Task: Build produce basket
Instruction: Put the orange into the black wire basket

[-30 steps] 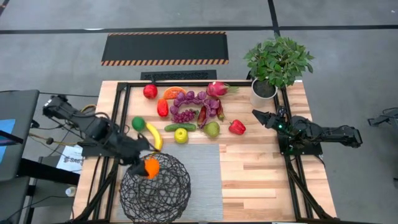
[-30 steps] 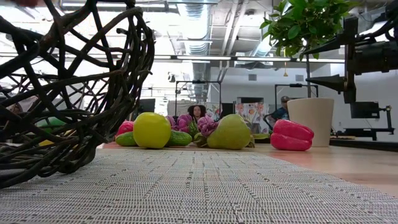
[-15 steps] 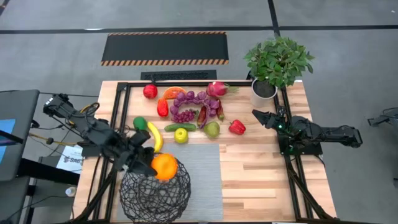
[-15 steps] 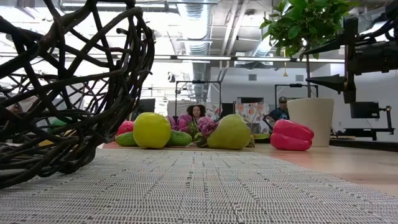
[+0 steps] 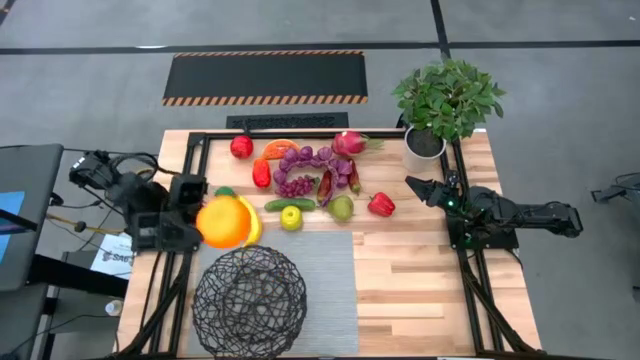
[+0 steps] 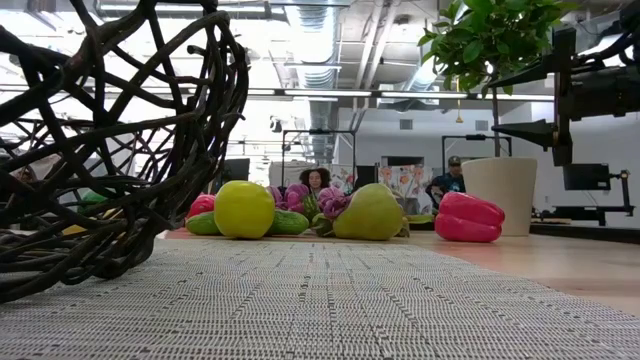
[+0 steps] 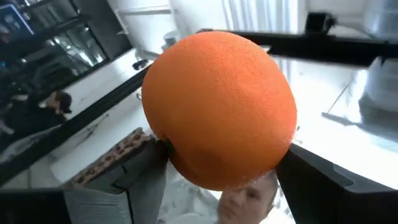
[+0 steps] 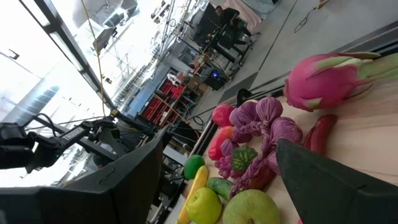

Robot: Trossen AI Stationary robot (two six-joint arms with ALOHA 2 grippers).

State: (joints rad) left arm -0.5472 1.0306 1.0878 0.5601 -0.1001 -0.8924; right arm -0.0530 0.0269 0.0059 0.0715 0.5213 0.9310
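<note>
My left gripper point(image 5: 212, 222) is high over the table's left side, just beyond the far rim of the black wire basket point(image 5: 250, 298), shut on an orange point(image 5: 222, 222). The basket rests by its round bottom on a grey mat point(image 5: 325, 270). The rest of the produce lies on the wood past the mat: grapes point(image 5: 310, 165), dragonfruit point(image 5: 350, 143), a red apple point(image 5: 241, 147), a pear point(image 5: 342, 208), a red pepper point(image 5: 380, 205) and a banana point(image 5: 252, 225). My right gripper point(image 5: 410, 183) waits open near the plant pot, touching nothing. My left gripper pinches the orange point(image 7: 217, 106) between its two fingers point(image 7: 140, 180), one on each opposite side. The fingers come from the table's left side. The orange is lifted clear, well above the table and above the basket's rim.
A leafy plant in a white pot point(image 5: 424, 148) stands at the far right, close to my right gripper. A black frame point(image 5: 195, 150) runs around the work area. Bare wood point(image 5: 420, 280) lies right of the mat. People sit in the room beyond the table point(image 6: 318, 180).
My left gripper, holding the orange throughout, has risen from just over the basket's far rim. It has drawn back toward the table's far-left and now stands outside the basket. The orange has gone up with it. The basket and the right arm have kept still.
</note>
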